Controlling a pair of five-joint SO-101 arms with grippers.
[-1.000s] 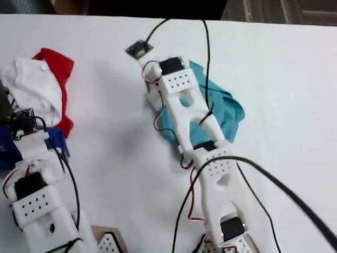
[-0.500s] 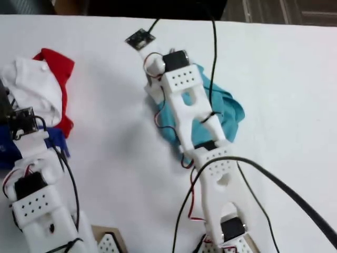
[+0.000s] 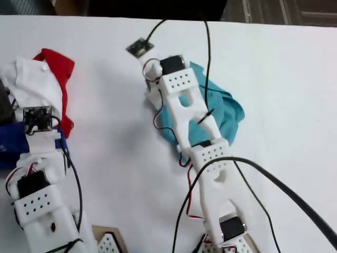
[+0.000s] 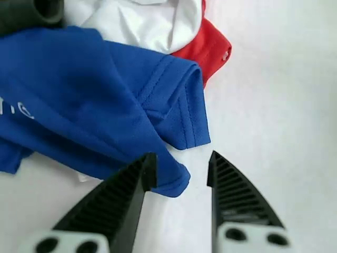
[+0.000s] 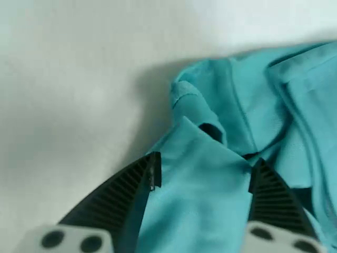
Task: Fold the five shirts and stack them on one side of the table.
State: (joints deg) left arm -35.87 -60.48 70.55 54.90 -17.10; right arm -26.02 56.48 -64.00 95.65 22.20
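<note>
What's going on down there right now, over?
Left gripper open at blue shirt's corner. Right gripper open astride teal shirt. White shirt, red shirt heaped beside blue.

table: white, matte | beyond far edge — dark band | light: soft

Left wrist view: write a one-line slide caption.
Open left gripper at the blue shirt edge; white shirt and red shirt beyond.
</note>
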